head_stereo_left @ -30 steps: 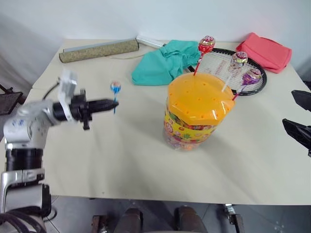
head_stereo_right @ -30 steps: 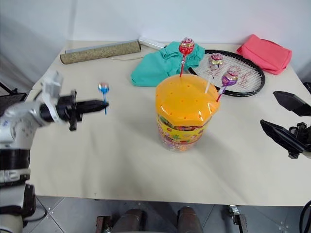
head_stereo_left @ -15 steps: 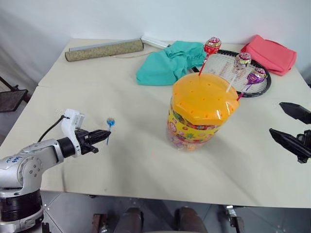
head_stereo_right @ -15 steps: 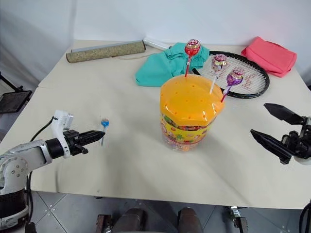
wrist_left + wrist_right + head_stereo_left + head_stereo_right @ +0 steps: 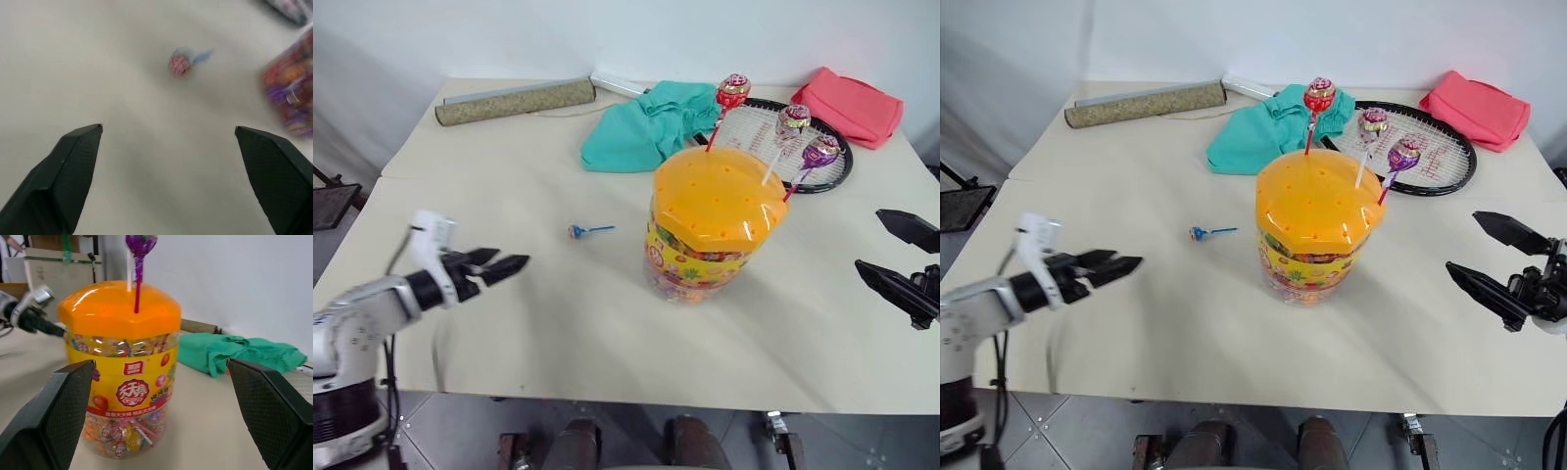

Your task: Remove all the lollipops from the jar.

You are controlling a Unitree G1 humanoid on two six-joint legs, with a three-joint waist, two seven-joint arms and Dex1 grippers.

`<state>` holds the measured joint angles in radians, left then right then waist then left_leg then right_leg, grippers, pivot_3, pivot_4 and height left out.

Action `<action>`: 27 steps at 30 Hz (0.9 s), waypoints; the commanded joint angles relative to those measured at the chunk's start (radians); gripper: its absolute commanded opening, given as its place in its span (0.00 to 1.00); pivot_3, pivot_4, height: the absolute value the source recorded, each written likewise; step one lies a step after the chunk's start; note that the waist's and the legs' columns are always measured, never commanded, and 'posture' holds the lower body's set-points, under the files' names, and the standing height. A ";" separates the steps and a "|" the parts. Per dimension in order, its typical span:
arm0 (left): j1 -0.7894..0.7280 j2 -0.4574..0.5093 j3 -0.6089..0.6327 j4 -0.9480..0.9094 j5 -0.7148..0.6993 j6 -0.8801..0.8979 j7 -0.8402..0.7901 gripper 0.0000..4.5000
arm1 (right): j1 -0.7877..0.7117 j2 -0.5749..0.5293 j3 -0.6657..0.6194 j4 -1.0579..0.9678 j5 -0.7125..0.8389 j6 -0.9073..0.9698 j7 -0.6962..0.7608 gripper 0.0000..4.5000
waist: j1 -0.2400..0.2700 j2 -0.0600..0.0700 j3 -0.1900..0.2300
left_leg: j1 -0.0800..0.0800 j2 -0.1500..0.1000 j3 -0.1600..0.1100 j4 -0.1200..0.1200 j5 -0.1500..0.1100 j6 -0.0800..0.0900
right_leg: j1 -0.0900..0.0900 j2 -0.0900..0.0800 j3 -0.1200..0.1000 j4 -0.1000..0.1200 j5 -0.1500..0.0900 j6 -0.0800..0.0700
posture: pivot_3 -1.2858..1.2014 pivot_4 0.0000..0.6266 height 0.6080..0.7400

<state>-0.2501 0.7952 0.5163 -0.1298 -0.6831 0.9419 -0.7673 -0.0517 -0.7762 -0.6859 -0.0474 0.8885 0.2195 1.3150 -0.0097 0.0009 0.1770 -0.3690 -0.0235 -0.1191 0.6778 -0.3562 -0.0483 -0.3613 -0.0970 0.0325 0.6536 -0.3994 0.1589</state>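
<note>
A: What's smeared past the left gripper's fingers (image 5: 73, 166)?

B: The blue lollipop (image 5: 182, 63) ahead of them is blurred, its stick barely readable. The jar (image 5: 293, 103), off to one side of the fingertips, is blurred and cut by the frame.

A: And between the right gripper's fingers (image 5: 44, 416)?

B: The purple lollipop (image 5: 141, 242) is cropped at the edge.

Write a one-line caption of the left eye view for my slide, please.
Small blue foil-wrapped lollipop lies on the beige table beside the orange-lidded clear plastic jar; left gripper nearby, jaws open.
</note>
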 commanded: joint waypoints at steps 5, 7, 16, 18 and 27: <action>-0.257 0.033 -0.140 0.095 -0.051 -0.262 -0.369 1.00 | -0.060 -0.034 -0.081 -0.021 0.075 0.024 -0.042 1.00 | 0.035 0.000 0.000 | -0.001 0.001 -0.003 0.002 0.000 0.001 | 0.002 -0.005 -0.003 0.000 0.000 0.000 | 0.52 0.24 1.00; -0.364 -0.016 -0.219 0.087 -0.040 -0.278 -0.377 1.00 | -0.069 -0.044 -0.090 -0.034 0.089 0.038 -0.044 1.00 | 0.039 0.000 0.000 | -0.003 0.000 -0.005 0.005 0.001 0.001 | 0.003 -0.004 -0.004 0.000 0.002 0.002 | 0.52 0.24 1.00; -0.763 -0.300 -0.474 0.368 0.142 -0.487 -0.344 1.00 | -0.041 -0.067 -0.149 -0.077 0.106 0.064 -0.065 1.00 | 0.007 -0.002 0.001 | -0.003 -0.006 0.005 0.003 0.000 0.003 | 0.004 -0.003 -0.006 0.001 0.002 0.003 | 0.52 0.24 1.00; -0.836 -0.360 -0.490 0.456 0.162 -0.517 -0.339 1.00 | -0.030 -0.074 -0.156 -0.065 0.093 0.059 -0.059 1.00 | 0.005 -0.003 0.001 | -0.003 -0.006 0.006 0.004 0.000 0.003 | 0.004 -0.003 -0.006 0.001 0.003 0.003 | 0.52 0.24 1.00; -1.058 -0.521 -0.529 0.724 0.236 -0.615 -0.374 1.00 | 0.017 -0.050 -0.187 -0.085 0.087 0.049 -0.081 1.00 | 0.006 -0.004 0.002 | -0.003 -0.005 0.007 0.004 0.000 0.004 | 0.003 -0.002 -0.005 0.002 0.003 0.004 | 0.52 0.24 1.00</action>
<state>-1.2790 0.2805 -0.0181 0.5666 -0.4651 0.3582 -1.1393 -0.0408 -0.8290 -0.8346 -0.1051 0.9654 0.2837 1.2428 -0.0038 -0.0030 0.1791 -0.3720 -0.0289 -0.1117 0.6822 -0.3558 -0.0443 -0.3583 -0.0993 0.0277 0.6554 -0.3965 0.1626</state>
